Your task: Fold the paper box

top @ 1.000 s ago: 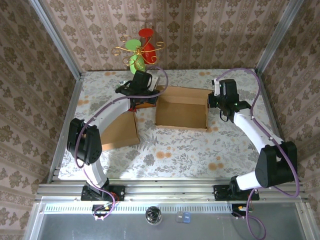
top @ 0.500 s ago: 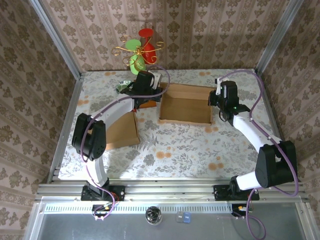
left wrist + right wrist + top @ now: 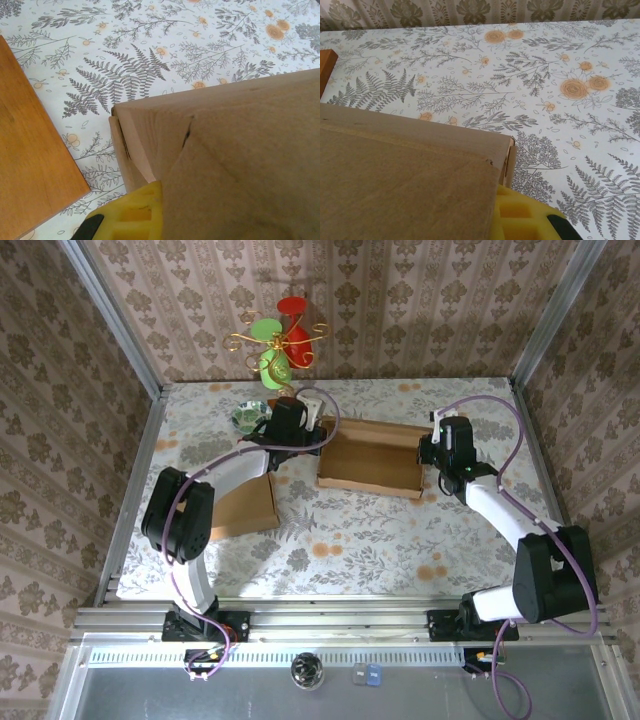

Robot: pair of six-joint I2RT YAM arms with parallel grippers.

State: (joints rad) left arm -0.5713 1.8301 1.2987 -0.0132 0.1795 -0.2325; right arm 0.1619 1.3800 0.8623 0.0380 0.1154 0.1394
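A brown open-topped cardboard box (image 3: pixel 368 455) is seen at the far middle of a floral-patterned table (image 3: pixel 350 535). Its left end wall is pinched by the left gripper (image 3: pixel 306 430), its right end wall by the right gripper (image 3: pixel 433 452). A flat brown cardboard sheet (image 3: pixel 243 505) is laid just left of it.

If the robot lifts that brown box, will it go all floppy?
Probably a bit bendy: the paper box is thin cardboard, with a crease near one corner. It is likely light, since it looks open and empty. With no closed top, it may sag or twist rather than stay rigid.
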